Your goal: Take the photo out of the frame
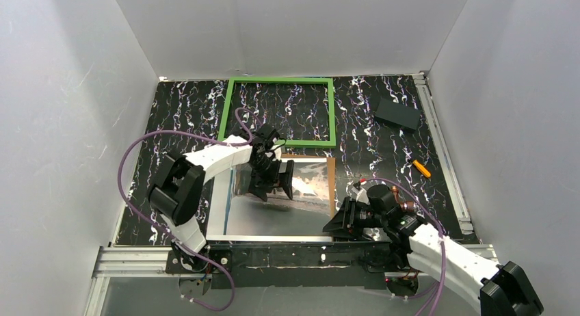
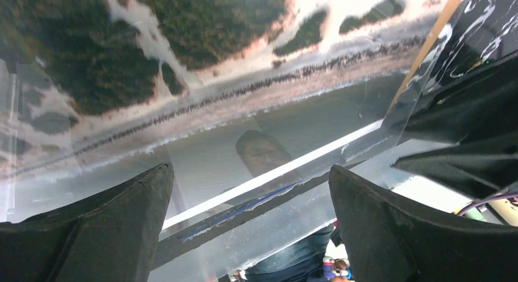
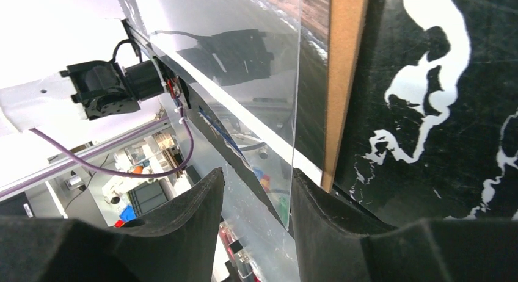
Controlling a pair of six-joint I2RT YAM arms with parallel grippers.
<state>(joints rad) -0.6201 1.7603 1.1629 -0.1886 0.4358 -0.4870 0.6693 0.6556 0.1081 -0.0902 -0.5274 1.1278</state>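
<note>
Fingers first: your left fingers (image 1: 287, 179) are spread wide and released, hanging over the photo (image 1: 311, 186) with nothing between them. The left wrist view looks down past them onto the print, a shoreline with dark trees, seen through a shiny clear pane (image 1: 273, 220) that mirrors the room. Your right fingers (image 1: 338, 220) reach in from the right at the near right corner of the stack. In the right wrist view they stand partly apart, one on each side of the pane's edge (image 3: 293, 111). The gap is wider than the sheet, so they are not clenched on it, and you cannot tell whether either one touches it. Just right of that edge runs the brown backing panel (image 3: 345, 68). The photo lies on that panel, under the pane, near the bench's near edge between your two arms. The frame (image 1: 280, 80) lies flat farther back on the black marbled bench (image 1: 383, 152), which shows through its opening. A dark block (image 1: 397, 113) and a small orange item (image 1: 421, 168) sit to the right, well apart from the stack.
</note>
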